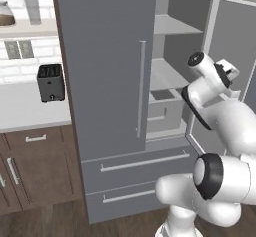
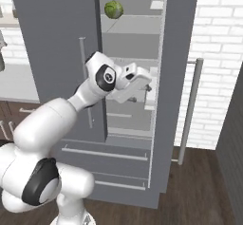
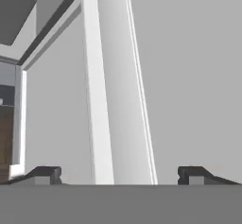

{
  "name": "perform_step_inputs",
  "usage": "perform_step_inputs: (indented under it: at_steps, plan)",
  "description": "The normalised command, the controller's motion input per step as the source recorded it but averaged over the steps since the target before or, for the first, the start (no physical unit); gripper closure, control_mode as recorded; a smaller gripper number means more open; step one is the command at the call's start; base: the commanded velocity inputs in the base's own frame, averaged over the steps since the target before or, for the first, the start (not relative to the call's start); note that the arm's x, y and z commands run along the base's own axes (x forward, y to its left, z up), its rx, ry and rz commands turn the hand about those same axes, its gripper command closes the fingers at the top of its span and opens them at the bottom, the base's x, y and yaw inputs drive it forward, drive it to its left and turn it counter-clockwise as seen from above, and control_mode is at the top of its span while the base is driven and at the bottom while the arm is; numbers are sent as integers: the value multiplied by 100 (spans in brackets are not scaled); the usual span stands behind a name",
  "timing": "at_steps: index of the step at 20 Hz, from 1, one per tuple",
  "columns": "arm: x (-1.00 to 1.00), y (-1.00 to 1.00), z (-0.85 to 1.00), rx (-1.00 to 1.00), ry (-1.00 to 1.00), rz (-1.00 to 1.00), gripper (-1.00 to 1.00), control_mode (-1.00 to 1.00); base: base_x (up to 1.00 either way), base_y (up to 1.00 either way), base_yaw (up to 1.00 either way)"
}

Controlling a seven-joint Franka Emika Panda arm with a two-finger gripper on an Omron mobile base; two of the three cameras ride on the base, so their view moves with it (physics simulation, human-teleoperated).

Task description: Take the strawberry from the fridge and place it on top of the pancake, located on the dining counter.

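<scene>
The fridge (image 1: pixel 107 81) stands with its left door shut and its right door (image 2: pixel 180 77) swung open. My gripper (image 2: pixel 148 87) reaches into the opening at middle-shelf height, close to the open door's inner side. In the hand view my gripper (image 3: pixel 120 176) is open, its two fingertips (image 3: pixel 45 175) spread wide with nothing between them, facing a pale grey panel and a white vertical strip of the fridge. The strawberry is hidden. The pancake and the dining counter are out of view.
A round green vegetable (image 2: pixel 113 9) lies on an upper fridge shelf. Two fridge drawers (image 1: pixel 135 166) sit below the doors. A toaster (image 1: pixel 50 82) stands on the wall counter (image 1: pixel 30 111) at left, above dark wood cabinets. The open door's long handle (image 2: pixel 190 110) juts out at right.
</scene>
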Motion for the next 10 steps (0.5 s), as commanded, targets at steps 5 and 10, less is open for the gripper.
perform_step_inputs:
  at_steps: [5,10]
  plan:
    - [-3,77,12,13,-18,3,-100,-100,0,0,0]
    - [3,100,40,8,-33,0,-100,-100,0,0,0]
